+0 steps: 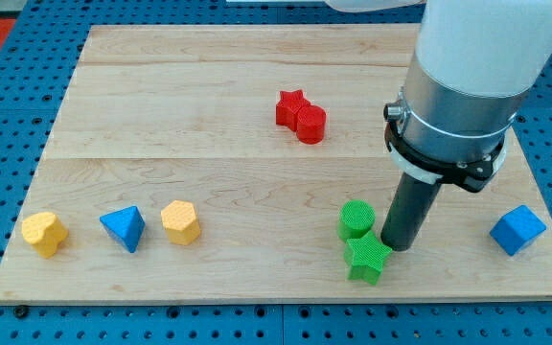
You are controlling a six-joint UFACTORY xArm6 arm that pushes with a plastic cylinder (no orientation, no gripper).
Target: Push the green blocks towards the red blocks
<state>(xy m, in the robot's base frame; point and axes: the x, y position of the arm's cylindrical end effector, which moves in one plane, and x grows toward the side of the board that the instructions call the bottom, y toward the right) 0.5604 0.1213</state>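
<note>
Green blocks, two in number, lie touching near the board's bottom edge, right of centre: a green star-shaped block (368,259) nearest the view's bottom and a green cylindrical block (356,219) just above it. Both appear to be small, rigid, ribbed plastic pieces; judged light and stiff, likely to slide readily on the smooth wooden board (209,172), and liable to rotate or slip sideways if pushed off-centre, the star's points especially. The arm carries no fingers or jaws, only a straight dark rod, so there is nothing to open or close; contact is by pushing alone. The tip (399,246) rests just beside the pair on the view's right, at or very near the star's upper right point; whether it touches cannot be confirmed. A sound contact point is judged to be the lower right flank of the pair, so that force runs up and left. Along the same near band, to the view's left, stand a yellow hexagonal block (180,222), a blue pyramid-like block (124,228) and a yellow heart-like block (44,233); a blue cube-like block (517,230) sits at the far right. Farther up, well apart from the green pair, a red star-shaped block (290,106) and a red cylindrical block (310,124) touch one another.
</note>
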